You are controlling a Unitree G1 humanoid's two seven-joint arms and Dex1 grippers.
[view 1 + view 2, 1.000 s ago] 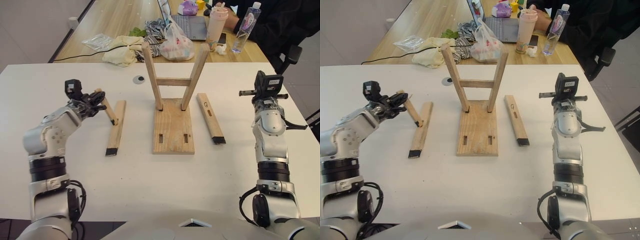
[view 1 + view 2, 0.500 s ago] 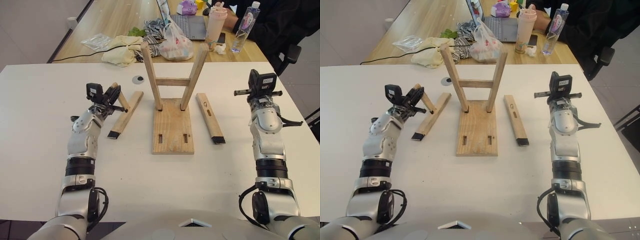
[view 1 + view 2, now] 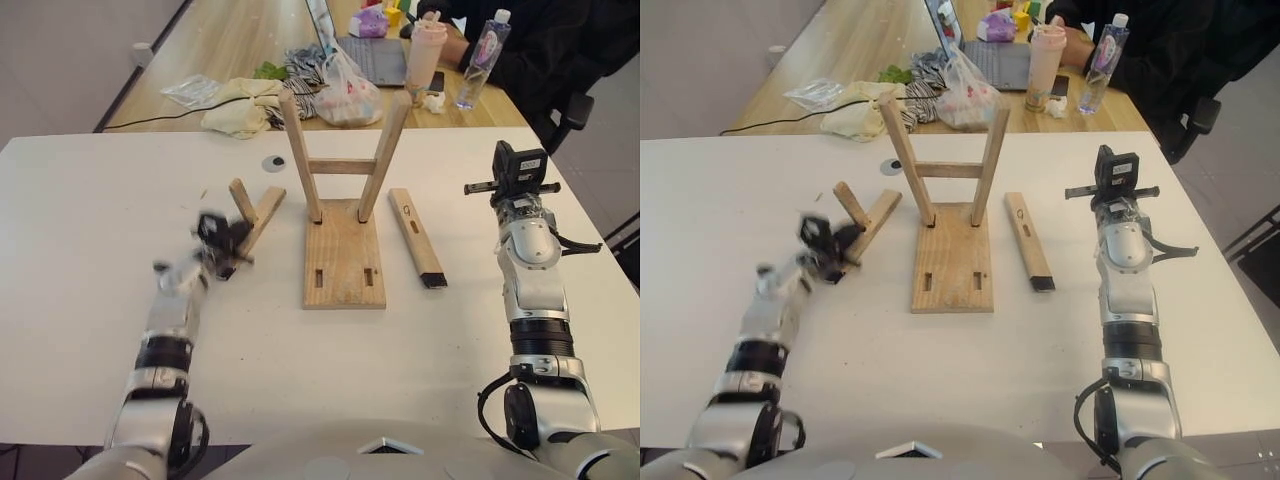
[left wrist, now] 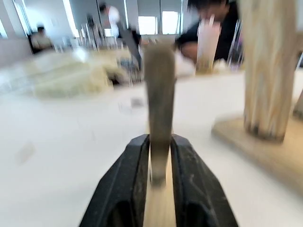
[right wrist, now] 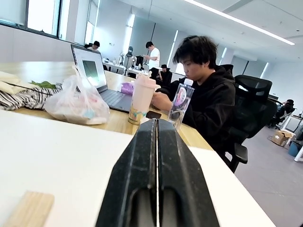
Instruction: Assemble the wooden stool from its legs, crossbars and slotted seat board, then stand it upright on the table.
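The slotted seat board (image 3: 345, 262) lies flat mid-table with two legs and a crossbar (image 3: 343, 166) standing upright in its far slots. A loose leg (image 3: 415, 236) lies to its right. Left of the board lies another leg (image 3: 258, 215) with a short stub sticking up. My left gripper (image 3: 224, 248) is shut on that leg's dark near end; in the left wrist view the fingers (image 4: 135, 161) clamp the wood (image 4: 159, 94). My right gripper (image 3: 512, 186) hovers to the right of the loose leg, shut on nothing (image 5: 156, 142).
A grey disc (image 3: 273, 161) sits on the white table (image 3: 90, 220) behind the left leg. Beyond the far edge a wooden desk holds cloths, a plastic bag (image 3: 345, 90), a laptop, a cup and a bottle. A person sits behind it.
My left arm has swung in from the far left and pulled back to the leg's near end. The leg has slid right and turned toward the seat board. The right gripper edged slightly inward.
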